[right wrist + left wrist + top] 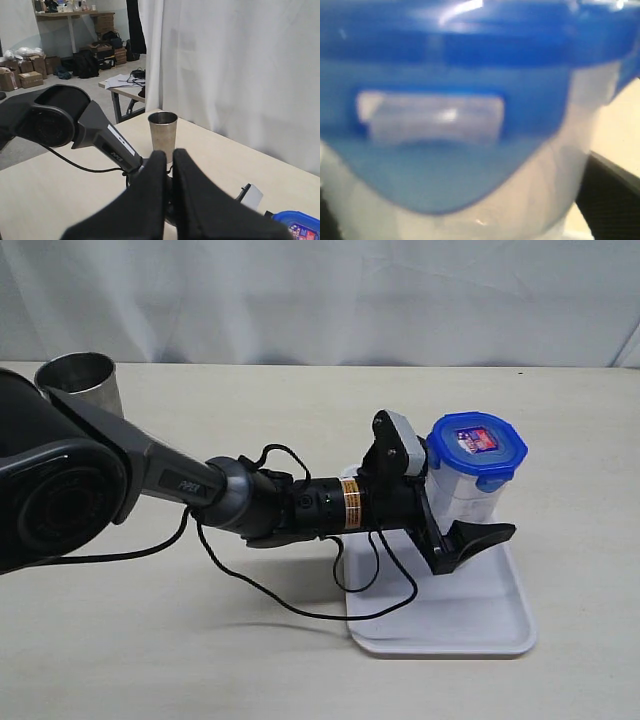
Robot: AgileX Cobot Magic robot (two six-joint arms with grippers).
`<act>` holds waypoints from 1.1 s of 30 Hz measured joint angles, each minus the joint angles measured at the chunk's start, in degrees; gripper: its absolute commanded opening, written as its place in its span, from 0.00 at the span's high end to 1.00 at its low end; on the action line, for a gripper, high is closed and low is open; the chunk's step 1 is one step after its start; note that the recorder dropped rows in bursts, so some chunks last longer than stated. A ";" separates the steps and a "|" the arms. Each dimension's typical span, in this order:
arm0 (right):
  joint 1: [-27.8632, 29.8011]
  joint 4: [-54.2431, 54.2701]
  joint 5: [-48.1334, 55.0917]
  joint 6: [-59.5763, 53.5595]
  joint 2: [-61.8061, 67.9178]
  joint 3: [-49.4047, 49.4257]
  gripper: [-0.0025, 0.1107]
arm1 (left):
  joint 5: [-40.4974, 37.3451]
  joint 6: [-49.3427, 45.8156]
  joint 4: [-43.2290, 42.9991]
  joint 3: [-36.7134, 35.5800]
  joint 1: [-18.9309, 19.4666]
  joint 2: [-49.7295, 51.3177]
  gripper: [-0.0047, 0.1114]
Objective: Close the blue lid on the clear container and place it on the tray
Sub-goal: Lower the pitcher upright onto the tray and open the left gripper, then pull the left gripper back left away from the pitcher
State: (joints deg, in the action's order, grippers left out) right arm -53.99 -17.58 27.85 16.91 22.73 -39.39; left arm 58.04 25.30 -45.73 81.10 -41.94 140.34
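Far to my left the grey metal cup (78, 380) stands near the table's back edge, well apart from the work and no part of it. My left arm reaches across the middle, low and nearly level, so that my left gripper (478, 508) meets the clear container (462, 490) at its side rather than from above. The container stands upright near the middle of the tray (480, 620), with the blue lid (478, 447) seated flat on its rim. Up close the lid's flap (445, 100) hangs down over the wall, so I judge it snapped shut.

My left jaws are spread wide around the container. The near finger (480, 538) stands clear of its wall, and my wrist camera shows a strip of table between finger and plastic. The far finger is hidden behind the container. I judge that I grip nothing, and that the container rests on the tray by itself.

My right gripper (169, 170) hangs high over the table, looking out across it, its fingers pressed together on nothing.
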 measured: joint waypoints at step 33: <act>0.00 0.00 3.43 0.10 0.00 0.00 0.94 | -11.75 21.86 -33.39 0.00 14.00 -5.62 0.75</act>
State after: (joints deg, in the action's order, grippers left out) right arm -53.99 -17.58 31.28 17.01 22.73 -39.39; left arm 46.29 47.16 -79.12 81.10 -27.94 134.72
